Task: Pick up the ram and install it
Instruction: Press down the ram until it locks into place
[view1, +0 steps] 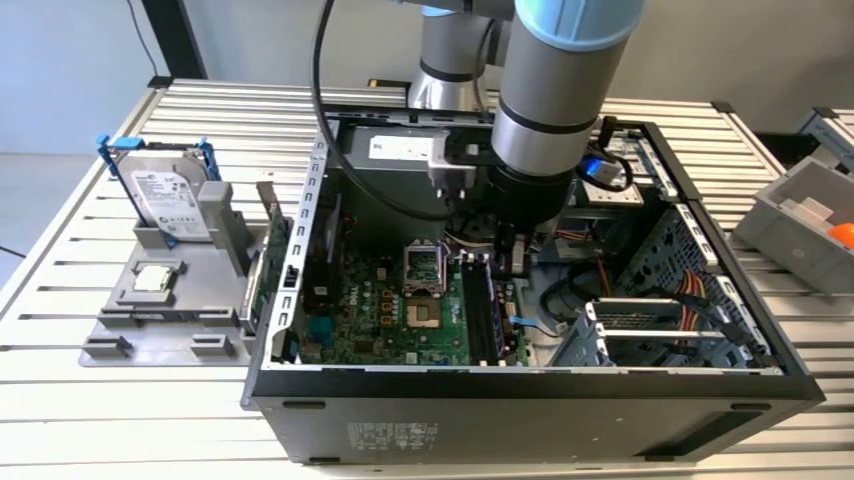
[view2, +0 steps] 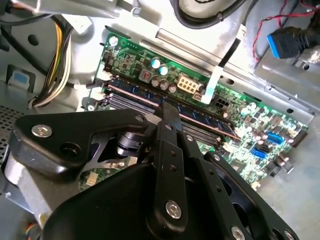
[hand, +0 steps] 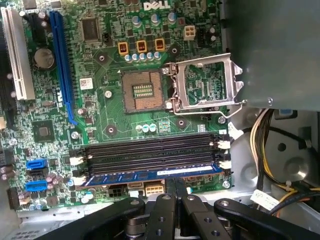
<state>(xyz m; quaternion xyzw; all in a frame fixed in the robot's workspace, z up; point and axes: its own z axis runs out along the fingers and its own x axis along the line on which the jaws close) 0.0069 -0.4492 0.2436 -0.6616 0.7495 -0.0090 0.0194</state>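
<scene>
I'm working in what looks like a robotics lab or test workshop: the bench (view1: 80, 250) is a slatted aluminium table rather than any household surface, and my arm (view1: 561, 90) is mounted at its far side. An opened desktop computer case (view1: 534, 400) lies on it with its motherboard (hand: 125, 60) exposed, beside a grey parts fixture (view1: 160, 300) that holds a hard drive (view1: 171, 205) upright. Grey storage bins (view1: 801, 215) sit at the exterior view's right, against plain pale walls.

Arm (view1: 561, 90) vertical; end effector (hand: 175, 186) fingers closed together, pointing down.
</scene>
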